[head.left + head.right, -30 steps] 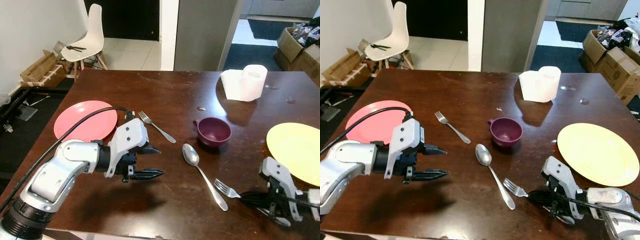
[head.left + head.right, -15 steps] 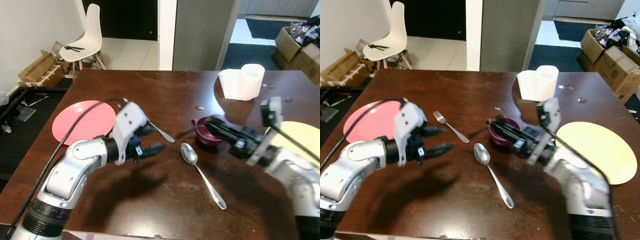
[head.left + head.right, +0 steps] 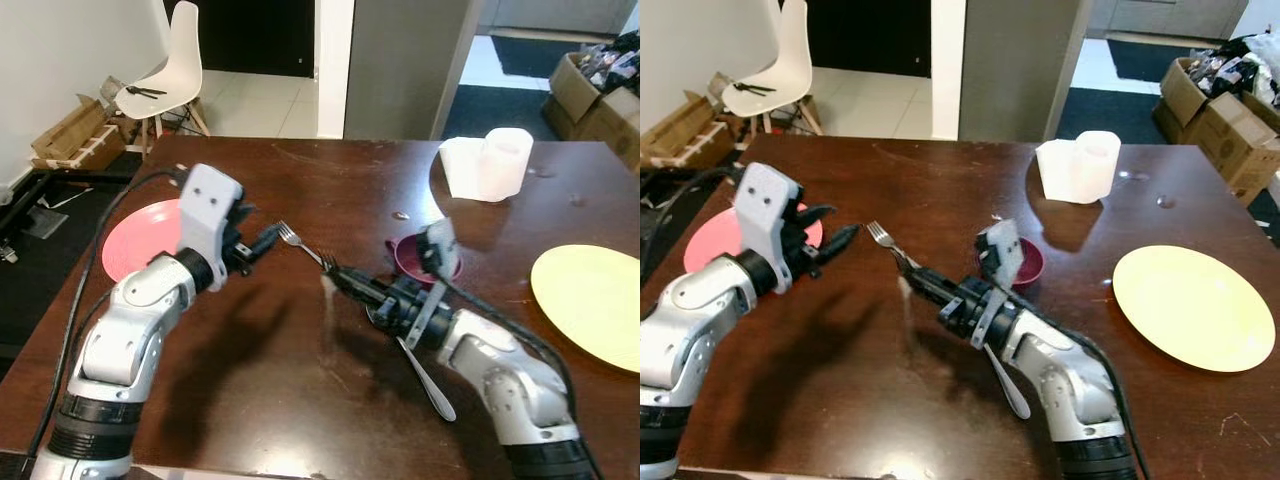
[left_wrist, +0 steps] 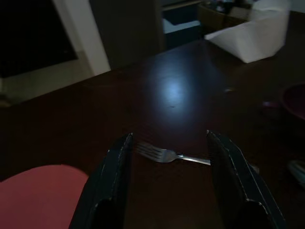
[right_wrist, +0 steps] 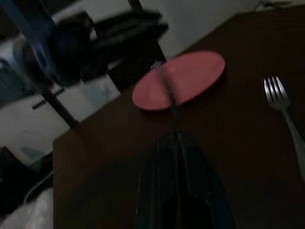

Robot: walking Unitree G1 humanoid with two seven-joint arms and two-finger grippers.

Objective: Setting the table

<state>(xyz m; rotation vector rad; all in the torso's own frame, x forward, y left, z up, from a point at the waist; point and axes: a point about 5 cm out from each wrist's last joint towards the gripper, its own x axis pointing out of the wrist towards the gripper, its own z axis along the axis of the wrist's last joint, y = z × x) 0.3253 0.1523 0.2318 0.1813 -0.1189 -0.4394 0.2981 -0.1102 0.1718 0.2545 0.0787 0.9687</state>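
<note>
Since a second ago the right gripper, jaws clenched on a thin, stiff, slippery fork by its handle, swung across the tabletop toward the pink plate, while the left gripper hovered released.

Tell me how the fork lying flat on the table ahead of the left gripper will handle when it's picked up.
The fork looks like thin shiny metal: probably stiff, light and somewhat slippery. Lying flat on the glossy table, it may slide rather than lift when the open left gripper closes on it.
</note>
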